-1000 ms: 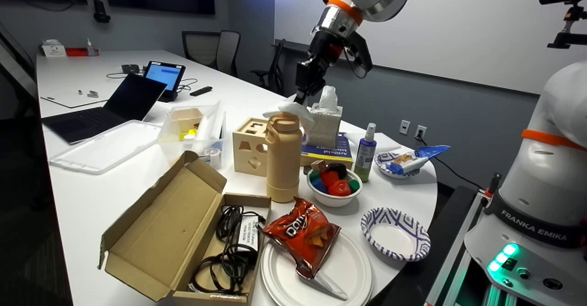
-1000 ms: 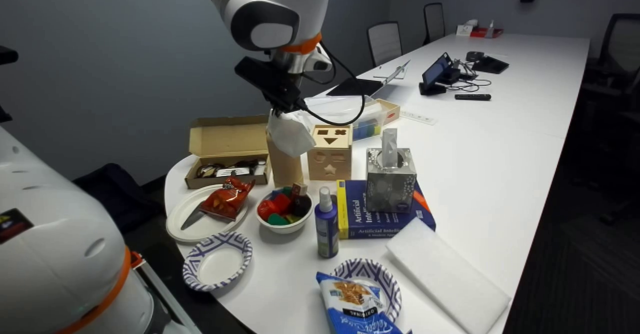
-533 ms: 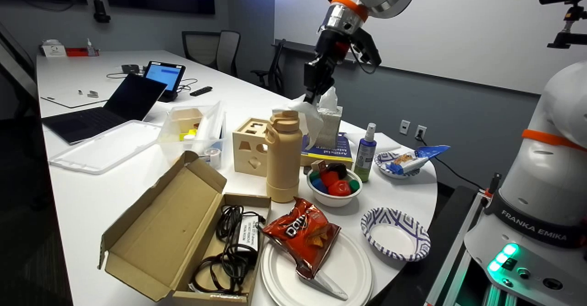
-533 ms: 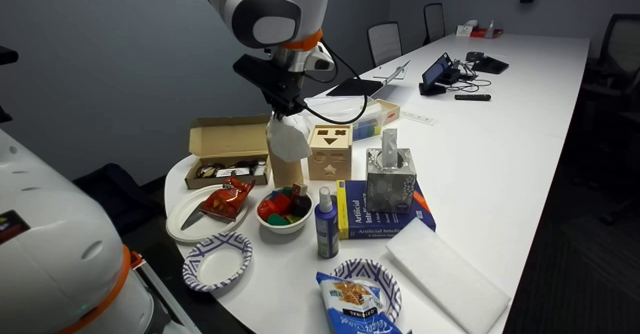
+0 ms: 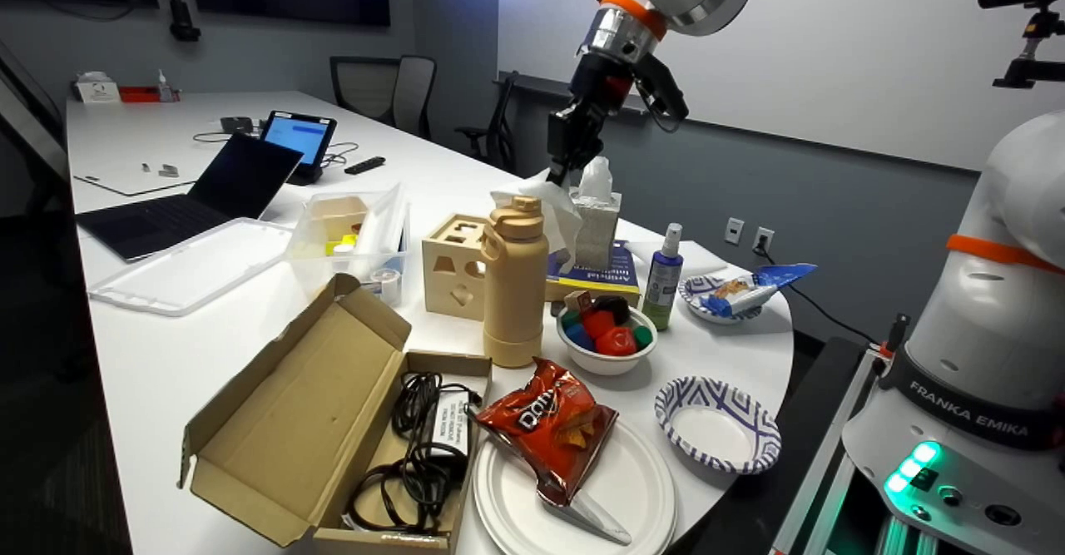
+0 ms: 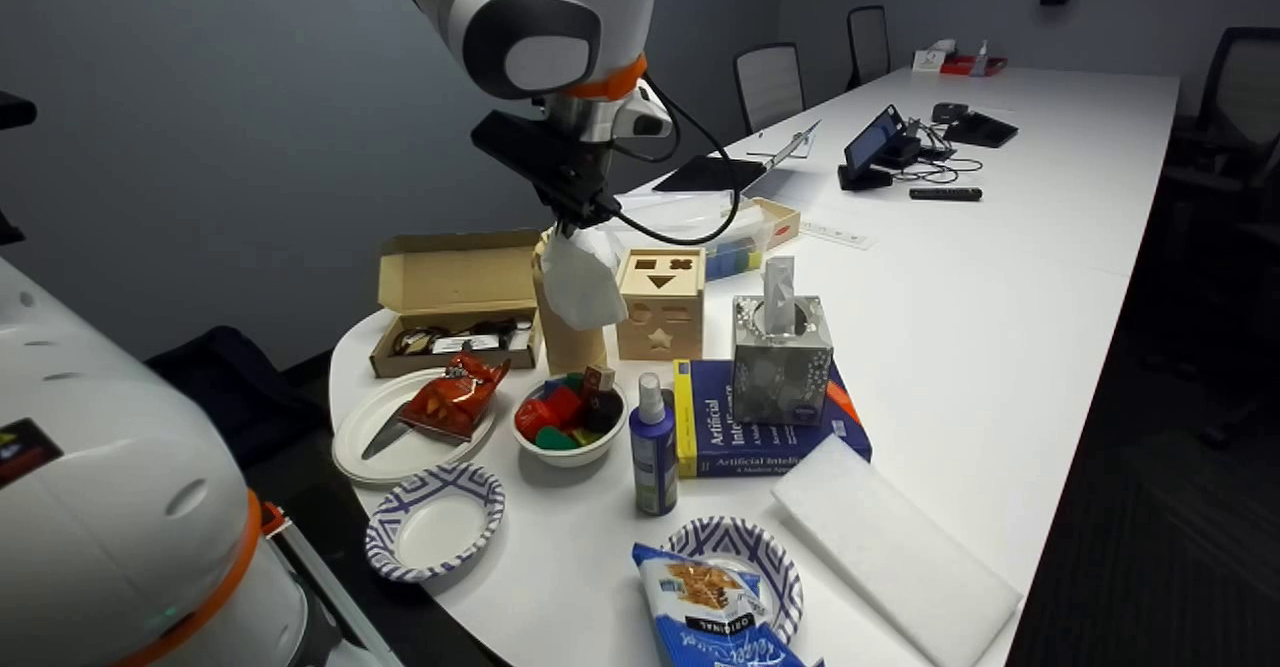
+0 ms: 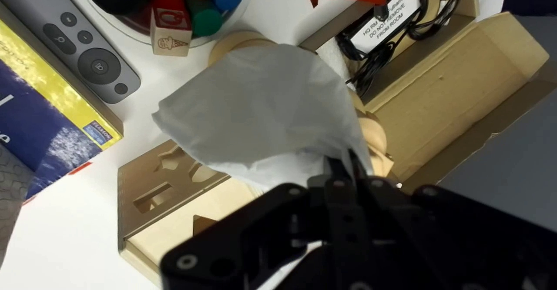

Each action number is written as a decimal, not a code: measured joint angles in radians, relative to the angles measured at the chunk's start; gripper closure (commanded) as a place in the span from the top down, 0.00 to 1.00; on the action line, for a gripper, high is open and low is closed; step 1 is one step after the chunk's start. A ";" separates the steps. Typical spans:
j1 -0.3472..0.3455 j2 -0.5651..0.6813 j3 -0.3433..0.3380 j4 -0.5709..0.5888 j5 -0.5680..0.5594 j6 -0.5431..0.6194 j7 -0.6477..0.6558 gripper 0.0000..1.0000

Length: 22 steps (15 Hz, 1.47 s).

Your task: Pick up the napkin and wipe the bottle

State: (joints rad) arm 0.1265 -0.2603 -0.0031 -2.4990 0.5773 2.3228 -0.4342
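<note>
The pincer pinches the napkin. In an exterior view the bottle stands upright on the bench, at seven o'clock from the pincer, the napkin hanging just beside its top, contact unclear. Wiping likely calls for pressing that way, then strokes along the bottle's vertical long axis.

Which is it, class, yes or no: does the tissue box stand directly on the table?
No, in an exterior view the tissue box rests on a blue book.
</note>
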 measured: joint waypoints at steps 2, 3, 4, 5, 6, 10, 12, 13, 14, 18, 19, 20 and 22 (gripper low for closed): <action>0.008 0.007 0.000 0.000 0.006 0.001 -0.009 0.00; 0.013 0.010 0.001 0.000 0.006 0.004 -0.015 0.00; 0.018 0.014 0.002 0.000 0.009 0.007 -0.023 0.00; 0.023 0.018 0.002 0.000 0.014 0.011 -0.031 0.00; 0.027 0.019 0.002 0.002 0.023 0.015 -0.043 0.00; 0.040 0.021 0.003 0.003 0.059 0.069 -0.097 0.00; 0.043 0.021 0.005 0.004 0.066 0.111 -0.109 0.00; 0.044 0.021 0.005 0.004 0.067 0.129 -0.113 0.00; 0.045 0.021 0.005 0.005 0.073 0.140 -0.120 0.00; 0.060 0.029 -0.003 0.009 0.164 0.111 -0.202 0.00; 0.063 0.033 -0.004 0.012 0.189 0.087 -0.227 0.00; 0.063 0.034 -0.003 0.014 0.207 0.062 -0.248 0.00; 0.063 0.034 -0.003 0.015 0.231 0.017 -0.281 0.00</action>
State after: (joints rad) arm 0.1900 -0.2260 -0.0061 -2.4835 0.8080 2.3400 -0.7150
